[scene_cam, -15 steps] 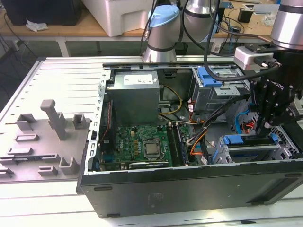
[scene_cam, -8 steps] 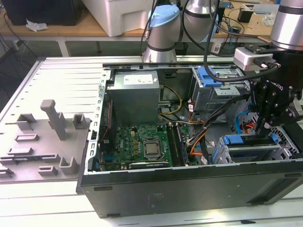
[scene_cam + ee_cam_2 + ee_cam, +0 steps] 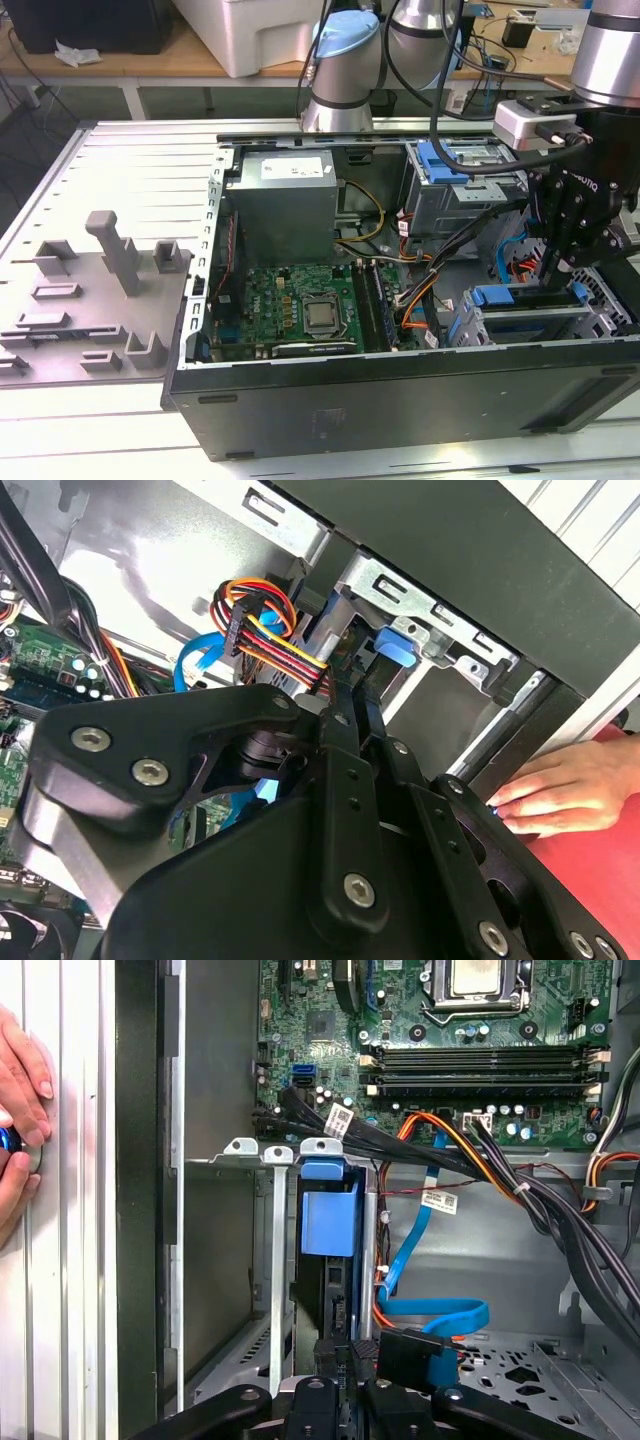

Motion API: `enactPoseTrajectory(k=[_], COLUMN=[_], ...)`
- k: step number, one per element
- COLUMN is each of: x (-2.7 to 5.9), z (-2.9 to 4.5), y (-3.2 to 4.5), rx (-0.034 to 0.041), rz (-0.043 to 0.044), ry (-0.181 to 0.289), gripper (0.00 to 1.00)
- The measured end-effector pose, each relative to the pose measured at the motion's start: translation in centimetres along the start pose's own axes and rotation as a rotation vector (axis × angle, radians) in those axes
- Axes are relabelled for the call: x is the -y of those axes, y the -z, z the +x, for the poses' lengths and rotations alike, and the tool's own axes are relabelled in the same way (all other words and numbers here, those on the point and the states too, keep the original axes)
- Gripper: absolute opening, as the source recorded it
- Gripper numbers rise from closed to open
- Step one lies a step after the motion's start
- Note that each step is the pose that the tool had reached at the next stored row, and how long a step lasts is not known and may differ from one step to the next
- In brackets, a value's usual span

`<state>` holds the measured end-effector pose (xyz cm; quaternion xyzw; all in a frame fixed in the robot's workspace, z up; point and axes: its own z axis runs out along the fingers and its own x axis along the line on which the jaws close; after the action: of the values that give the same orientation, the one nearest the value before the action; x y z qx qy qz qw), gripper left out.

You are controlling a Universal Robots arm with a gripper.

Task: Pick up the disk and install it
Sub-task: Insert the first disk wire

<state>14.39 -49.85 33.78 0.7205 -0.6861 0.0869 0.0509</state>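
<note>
Blue-framed disk (image 3: 328, 1222) seated on edge in the drive cage (image 3: 275, 1260) of the open computer case (image 3: 135, 1260).
The gripper (image 3: 348, 1348) sits just at the disk's near end, jaws drawn together; a person's hand (image 3: 20, 1090) rests on the bench (image 3: 70, 1310) outside the case.

disk (image 3: 328, 1222) in drive cage (image 3: 272, 1260), tool (image 3: 346, 1348) over it, motherboard (image 3: 480, 1020) beside cage

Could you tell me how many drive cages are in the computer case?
2: one cage beside the power supply; another cage at the case's near wall, below the gripper. Others may be hidden.
</note>
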Motion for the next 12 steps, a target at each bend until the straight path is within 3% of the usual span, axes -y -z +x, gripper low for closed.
enactPoseTrajectory(k=[12], x=[0.01], z=[0.05], y=[0.24], rx=[-0.0037], rz=[-0.0002], ry=[0.0], gripper=[0.17])
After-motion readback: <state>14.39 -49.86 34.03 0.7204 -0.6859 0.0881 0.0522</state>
